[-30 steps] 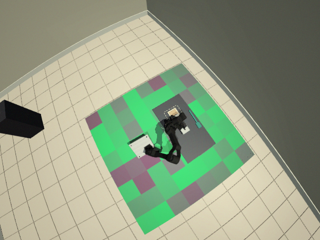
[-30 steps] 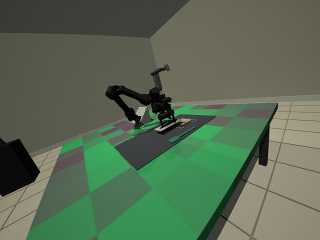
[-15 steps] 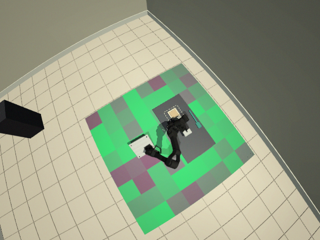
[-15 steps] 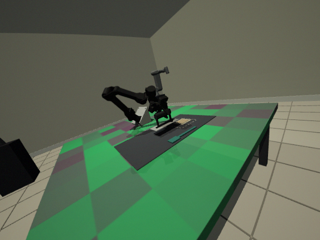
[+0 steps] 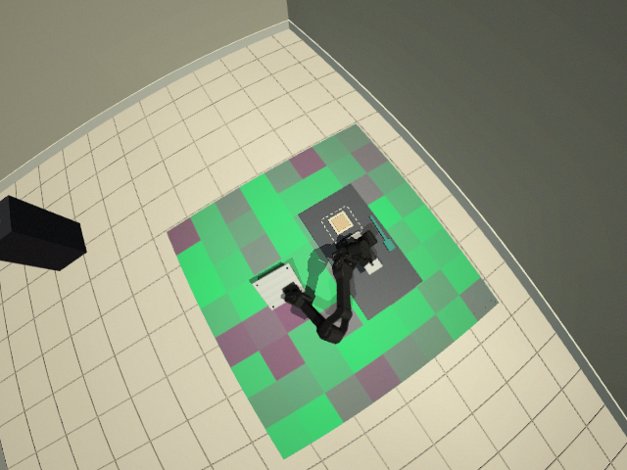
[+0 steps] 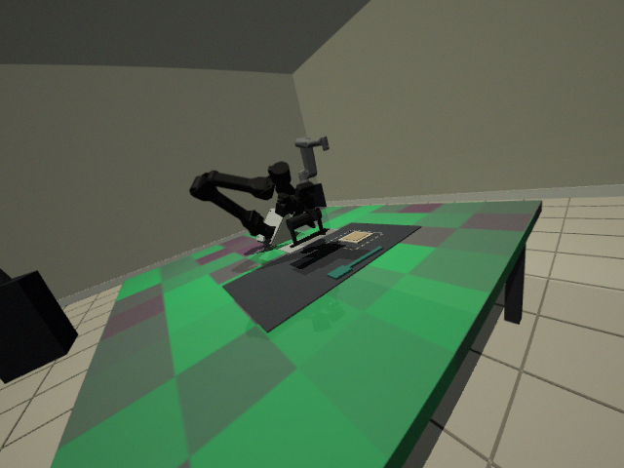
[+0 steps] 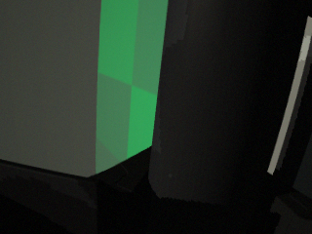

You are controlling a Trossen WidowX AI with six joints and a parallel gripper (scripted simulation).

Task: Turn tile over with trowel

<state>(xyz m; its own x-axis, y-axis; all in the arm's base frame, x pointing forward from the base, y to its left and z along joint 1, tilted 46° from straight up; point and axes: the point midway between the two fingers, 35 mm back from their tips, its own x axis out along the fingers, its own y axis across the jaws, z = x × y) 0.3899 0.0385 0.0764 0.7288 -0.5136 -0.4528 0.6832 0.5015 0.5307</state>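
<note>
The tile [image 5: 340,222] [image 6: 355,236] lies flat on the dark mat [image 5: 384,296] [image 6: 266,304]. Its upper face shows a tan middle with a paler border; I cannot tell whether this is the marked side. It sits inside the dashed outline [image 5: 347,207]. My gripper [image 5: 363,251] [image 6: 308,239] is shut on the white trowel [image 5: 373,266] [image 6: 297,248], low over the mat beside the tile. The trowel's square white end sticks out on the side away from the tile. The hand hides its middle. In the wrist view a pale strip shows at the right; dark parts hide the grip.
A teal flat tool [image 5: 389,245] [image 6: 339,272] lies along the mat's long edge. The white base plate [image 5: 273,291] stands beside the mat, by the arm's base. The checkered table [image 5: 304,384] [image 6: 242,412] surrounds the mat. A black box [image 5: 40,237] [image 6: 35,327] is off the table.
</note>
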